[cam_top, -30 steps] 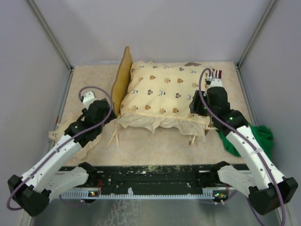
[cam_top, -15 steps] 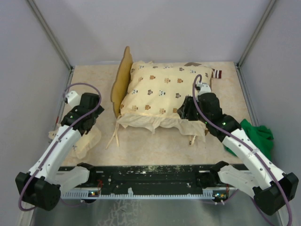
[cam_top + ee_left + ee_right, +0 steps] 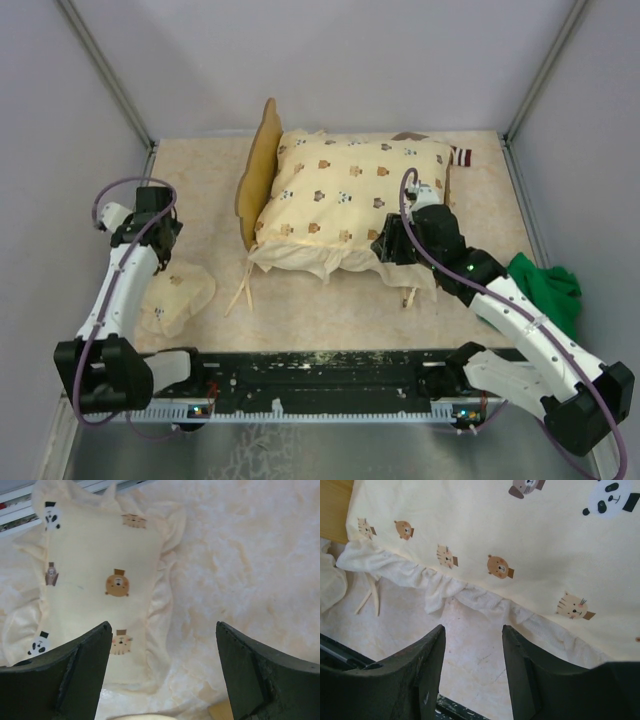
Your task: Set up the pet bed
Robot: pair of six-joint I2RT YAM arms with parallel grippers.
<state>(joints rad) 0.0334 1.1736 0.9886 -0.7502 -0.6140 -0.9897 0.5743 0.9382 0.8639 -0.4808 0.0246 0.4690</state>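
The pet bed (image 3: 258, 172) is sitting mid-table, its wavy wooden headboard standing at the left end and a cream animal-print quilt (image 3: 345, 195) covering the frame. The right gripper (image 3: 385, 245) is hanging at the bed's near right corner, fingers spread and holding nothing, close beside the quilt's ruffled near edge. Its wrist view is catching a strip of the bed's wood at the upper left. Well to the left of the bed, the left gripper (image 3: 157, 235) is hovering with fingers wide apart above a matching pillow (image 3: 178, 298) lying on the marbled table (image 3: 330, 310). A green cloth (image 3: 548, 288) is lying bunched at the right edge.
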